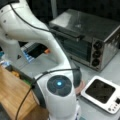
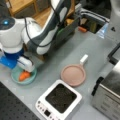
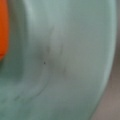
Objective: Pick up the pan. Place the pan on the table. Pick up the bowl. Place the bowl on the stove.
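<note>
You see a matt pinkish pan (image 2: 73, 74), a smooth, faintly scratched teal bowl (image 3: 70, 60), a stove (image 2: 59, 101) with glossy white casing and a dark, rough-looking top, a brushed-metal oven (image 1: 87, 37), a wooden block (image 1: 12, 93) and a matt grey worktop (image 2: 75, 47).

A grey tabletop (image 2: 62, 52) carries the scene, lit evenly from above. A large silver toaster oven (image 1: 87, 37) with three dark knobs stands on it, against a dark backdrop. Well apart from the oven, a light wooden block (image 1: 12, 95) lies at the tabletop's edge. Wooden shelving (image 2: 22, 6) rises beyond it in a front view.
</note>
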